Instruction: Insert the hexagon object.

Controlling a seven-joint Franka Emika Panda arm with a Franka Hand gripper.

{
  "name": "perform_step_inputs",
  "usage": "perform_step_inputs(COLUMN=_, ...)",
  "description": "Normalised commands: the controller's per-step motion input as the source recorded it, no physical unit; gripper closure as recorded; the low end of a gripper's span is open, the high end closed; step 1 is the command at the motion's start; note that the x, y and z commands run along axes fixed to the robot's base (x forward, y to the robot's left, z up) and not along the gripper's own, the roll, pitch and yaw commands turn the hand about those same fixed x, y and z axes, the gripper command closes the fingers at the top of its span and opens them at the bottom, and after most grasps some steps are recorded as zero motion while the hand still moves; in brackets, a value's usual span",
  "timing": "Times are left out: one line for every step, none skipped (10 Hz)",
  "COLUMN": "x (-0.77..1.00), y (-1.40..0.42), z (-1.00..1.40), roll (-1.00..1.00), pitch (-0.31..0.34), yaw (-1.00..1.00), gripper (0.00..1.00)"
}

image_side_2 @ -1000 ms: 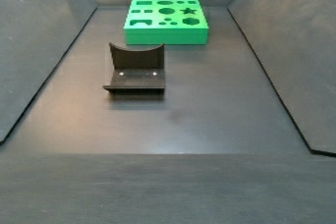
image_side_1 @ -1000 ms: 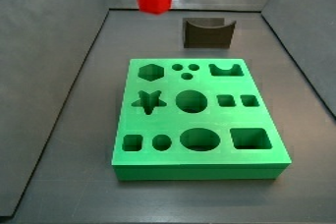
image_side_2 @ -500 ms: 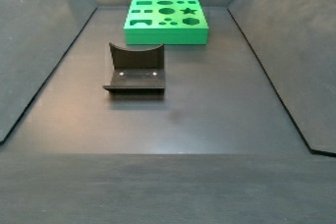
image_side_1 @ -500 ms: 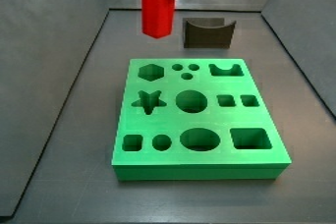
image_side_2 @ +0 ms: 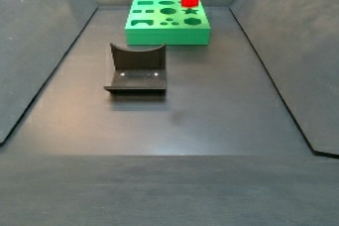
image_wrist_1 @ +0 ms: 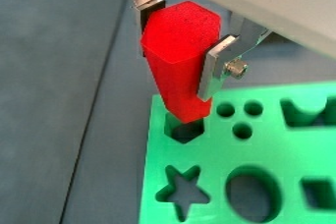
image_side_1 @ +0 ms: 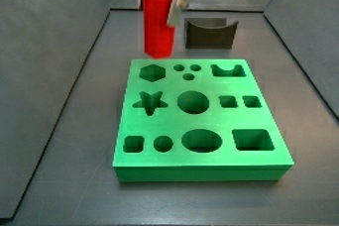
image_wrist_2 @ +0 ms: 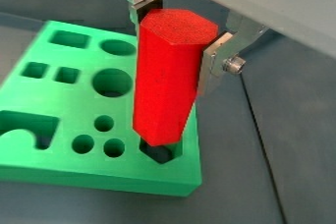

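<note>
Peg (image_wrist_1: 182,56), clamped upright in our gripper (image_wrist_1: 178,41), hangs just above the board's (image_wrist_2: 79,164) hexagon hole (image_wrist_1: 187,130); next we align facets and lower straight.

The hexagon object (image_wrist_1: 179,59), a tall bright-red prism with flat faceted sides and a hexagonal end face, is held upright between the jaws of the gripper (image_wrist_1: 178,43), which grips its upper part. In both wrist views its lower end hangs just above the hexagonal hole (image_wrist_2: 157,152) at a corner of the green shape board (image_wrist_2: 66,81), not yet entered. In a side view the hexagon object (image_side_1: 158,20) stands over the board's far edge, above that hole (image_side_1: 154,72).
</note>
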Motion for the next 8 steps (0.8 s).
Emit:
perform_step_inputs(x=-0.07, y=0.00, z=-0.59, roll=-0.16, pitch=0.059, yaw=-0.87, gripper=1.00)
perform_step_inputs(x=-0.31, y=0.00, z=-0.43, roll=-0.15, pitch=0.011, yaw=-0.75, gripper=1.00)
perform_step_inputs(x=-0.42, y=0.10, z=-0.27, roll=-0.25, pitch=0.000, yaw=-0.53, gripper=1.00)
perform_step_inputs(x=-0.27, y=0.19, z=-0.25, roll=-0.20, pitch=-0.086, yaw=0.00, gripper=1.00)
perform_step_inputs(x=-0.13, y=0.01, z=-0.33, roll=-0.16, pitch=-0.083, yaw=0.21, gripper=1.00)
perform_step_inputs(x=0.00, y=0.00, z=-0.24, roll=-0.22, pitch=-0.074, yaw=-0.30, gripper=1.00)
perform_step_inputs(x=0.00, y=0.00, z=-0.22, roll=-0.20, pitch=-0.041, yaw=-0.47, gripper=1.00)
perform_step_inputs(x=0.00, y=0.01, z=-0.37, roll=-0.16, pitch=-0.027, yaw=-0.04, gripper=1.00)
